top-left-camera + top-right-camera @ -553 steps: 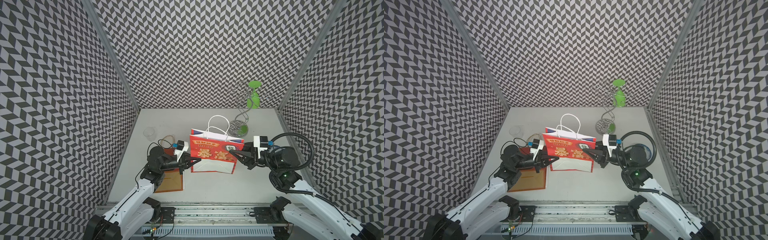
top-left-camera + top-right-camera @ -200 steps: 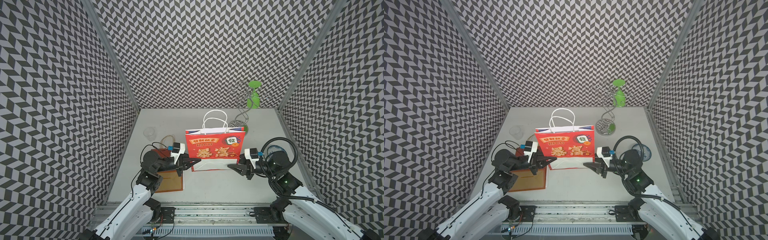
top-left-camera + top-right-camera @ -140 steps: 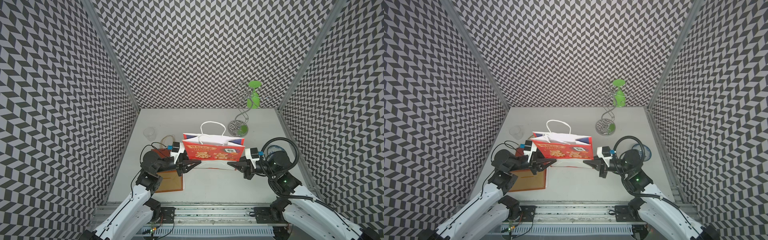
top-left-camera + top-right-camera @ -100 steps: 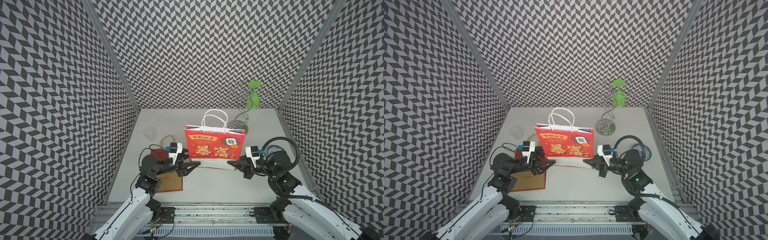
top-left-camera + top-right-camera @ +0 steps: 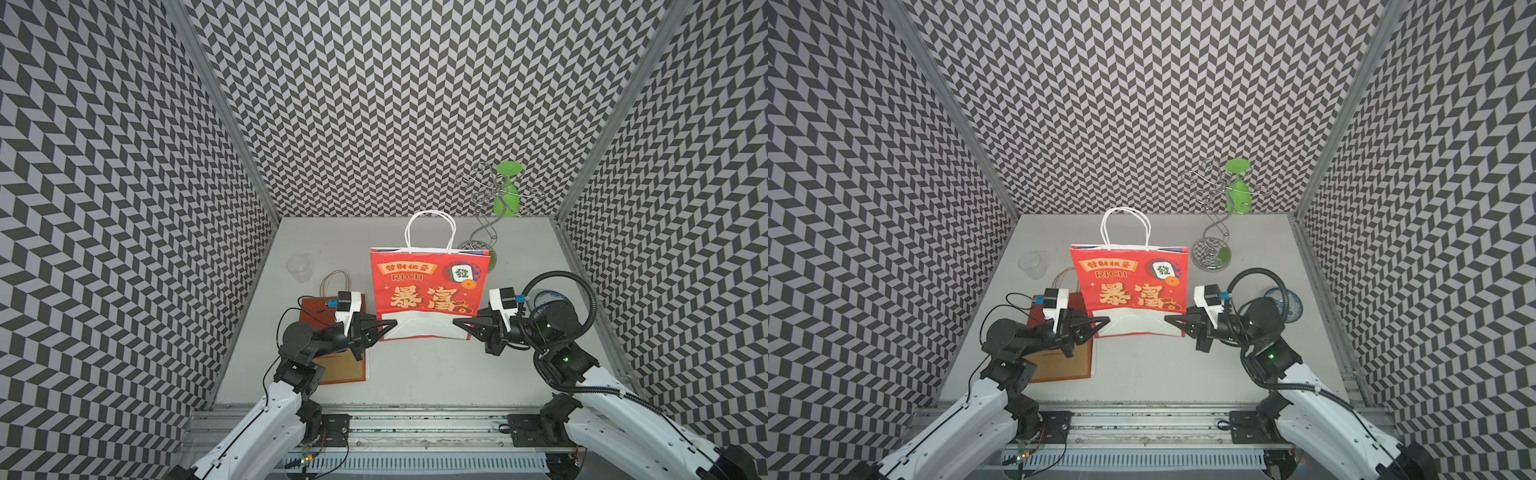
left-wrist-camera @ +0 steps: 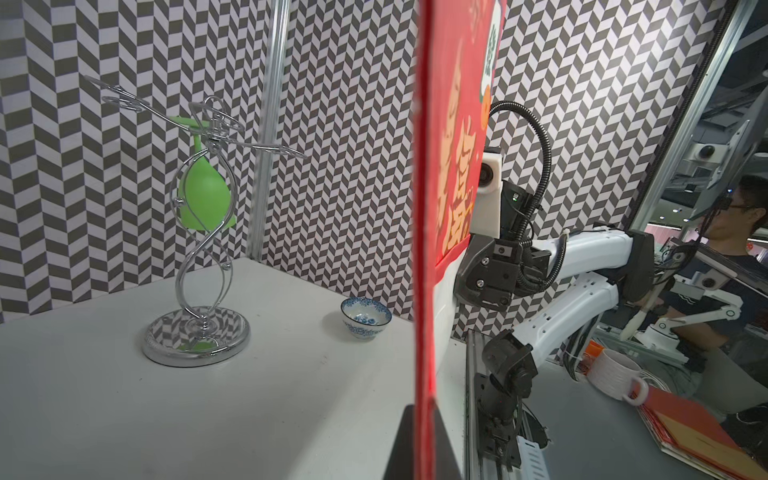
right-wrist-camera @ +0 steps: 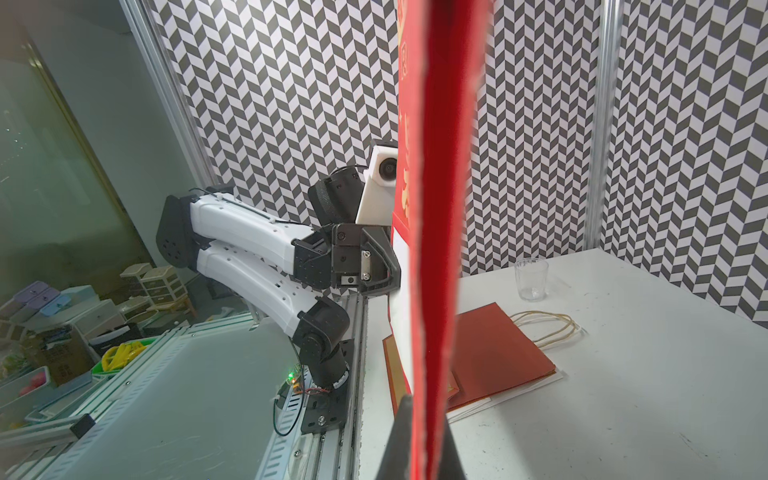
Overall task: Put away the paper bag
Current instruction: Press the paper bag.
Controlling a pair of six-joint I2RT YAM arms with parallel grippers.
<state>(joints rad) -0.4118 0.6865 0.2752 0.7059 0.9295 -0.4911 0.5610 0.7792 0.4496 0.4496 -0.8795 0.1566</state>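
Note:
The red paper bag [image 5: 428, 286] with white rope handles stands upright and folded flat in the middle of the table, seen in both top views [image 5: 1129, 286]. My left gripper [image 5: 388, 326] is shut on its lower left corner. My right gripper [image 5: 457, 322] is shut on its lower right corner. In the left wrist view the bag's [image 6: 440, 166] thin red edge runs between the dark jaws of the left gripper [image 6: 424, 440]. In the right wrist view the bag [image 7: 436, 166] is pinched the same way by the right gripper [image 7: 419, 440].
A flat brown paper bag [image 5: 345, 365] lies on the table under my left arm. A clear plastic cup [image 5: 298, 268] stands at the back left. A chrome stand [image 5: 482, 245] holding a green glass [image 5: 506, 195] is at the back right. A blue-patterned bowl [image 5: 544, 297] sits behind my right wrist.
The red bag tipped backward, then swung upright again. My left gripper has stayed at its lower left corner, and my right gripper has moved down to its lower right corner.

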